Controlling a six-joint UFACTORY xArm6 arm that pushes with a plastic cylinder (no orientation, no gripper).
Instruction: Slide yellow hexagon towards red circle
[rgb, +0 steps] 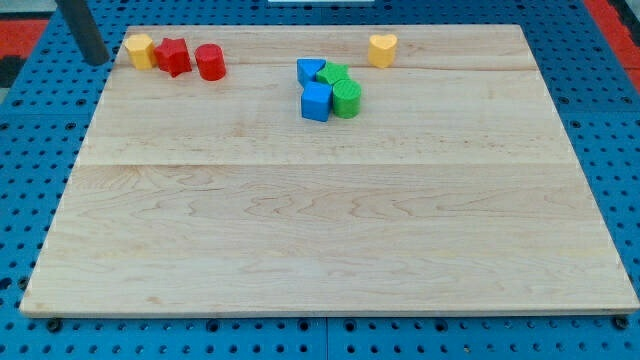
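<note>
Your yellow hexagon sat at board's top-left corner, no clear long axis, touching red star; red circle just right of star. My tip stood just left of hexagon, apart, rod upright.

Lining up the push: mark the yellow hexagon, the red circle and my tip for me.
yellow hexagon (139, 49): camera view, its top face.
red circle (209, 61): camera view, middle of the cylinder.
my tip (97, 60): camera view, rod's lower end, left of the hexagon.
</note>
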